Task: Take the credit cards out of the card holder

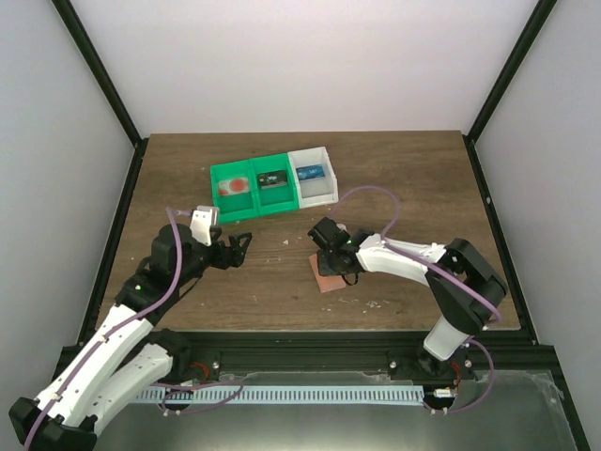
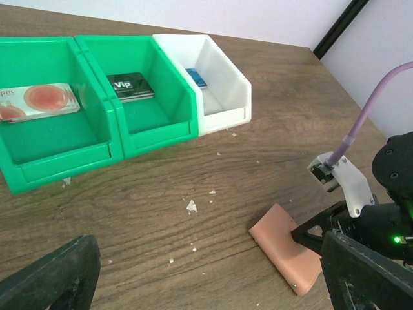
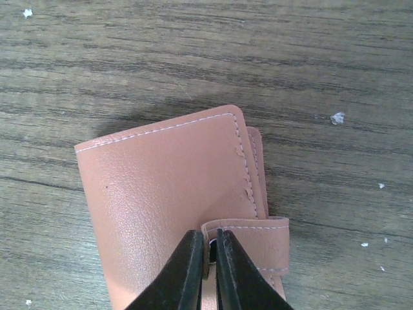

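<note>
Right tool (image 3: 210, 240) sits low over the holder (image 3: 161, 194), jaws almost together, pinching the free end of the tab (image 3: 261, 242). Holder lies flat and folded shut just right of the bench (image 1: 404, 178) centre, toward the near edge: salmon pink, pale stitching, contents hidden. Left tool (image 1: 238, 246) hangs wide open and empty, left of centre. Step in hand, by judgement: undoing the tab. Next move calls for peeling it up without lifting the holder. Dark card (image 2: 130, 87) and blue card (image 2: 197, 78) lie in bins (image 2: 161, 123) near the far edge.
</note>
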`<move>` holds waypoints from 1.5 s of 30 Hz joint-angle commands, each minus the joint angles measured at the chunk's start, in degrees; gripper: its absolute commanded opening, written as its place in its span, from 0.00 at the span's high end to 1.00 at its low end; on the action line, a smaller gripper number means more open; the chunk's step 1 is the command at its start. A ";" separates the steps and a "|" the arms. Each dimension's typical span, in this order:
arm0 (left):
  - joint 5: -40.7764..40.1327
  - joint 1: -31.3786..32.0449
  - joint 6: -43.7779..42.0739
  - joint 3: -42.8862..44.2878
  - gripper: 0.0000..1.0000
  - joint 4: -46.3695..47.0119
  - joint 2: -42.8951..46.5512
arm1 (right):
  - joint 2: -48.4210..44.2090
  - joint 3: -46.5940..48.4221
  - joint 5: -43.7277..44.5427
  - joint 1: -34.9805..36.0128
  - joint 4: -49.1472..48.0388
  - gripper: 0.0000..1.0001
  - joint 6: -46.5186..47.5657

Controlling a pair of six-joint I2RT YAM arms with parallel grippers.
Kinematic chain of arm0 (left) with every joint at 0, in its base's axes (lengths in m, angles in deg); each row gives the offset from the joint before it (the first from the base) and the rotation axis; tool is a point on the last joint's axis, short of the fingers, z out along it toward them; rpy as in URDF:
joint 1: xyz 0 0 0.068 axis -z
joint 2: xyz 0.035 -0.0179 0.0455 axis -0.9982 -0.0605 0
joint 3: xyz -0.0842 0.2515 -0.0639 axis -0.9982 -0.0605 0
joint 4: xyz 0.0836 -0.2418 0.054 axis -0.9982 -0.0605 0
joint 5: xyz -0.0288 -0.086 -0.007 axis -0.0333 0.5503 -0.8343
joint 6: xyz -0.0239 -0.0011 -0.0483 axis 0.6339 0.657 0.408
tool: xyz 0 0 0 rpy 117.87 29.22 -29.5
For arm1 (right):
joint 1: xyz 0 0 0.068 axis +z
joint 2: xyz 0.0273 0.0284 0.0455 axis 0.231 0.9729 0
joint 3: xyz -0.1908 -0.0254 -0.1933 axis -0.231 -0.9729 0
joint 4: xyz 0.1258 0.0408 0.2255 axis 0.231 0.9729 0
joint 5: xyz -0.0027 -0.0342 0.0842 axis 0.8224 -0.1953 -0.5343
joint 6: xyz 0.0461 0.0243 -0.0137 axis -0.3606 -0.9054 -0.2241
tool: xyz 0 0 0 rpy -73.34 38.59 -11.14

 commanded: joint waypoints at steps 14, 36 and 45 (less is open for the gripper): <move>-0.64 -0.17 -0.39 -0.28 0.05 0.66 -0.36 | -3.35 -2.09 -4.03 0.65 -6.07 1.00 0.69; 16.26 1.75 12.96 -3.76 0.22 6.74 -12.26 | -19.16 -11.30 -27.91 0.65 -25.56 1.00 -8.13; 16.67 5.91 17.28 -8.04 0.24 12.22 -15.64 | -20.40 -14.24 -27.59 0.68 -27.53 1.00 -9.49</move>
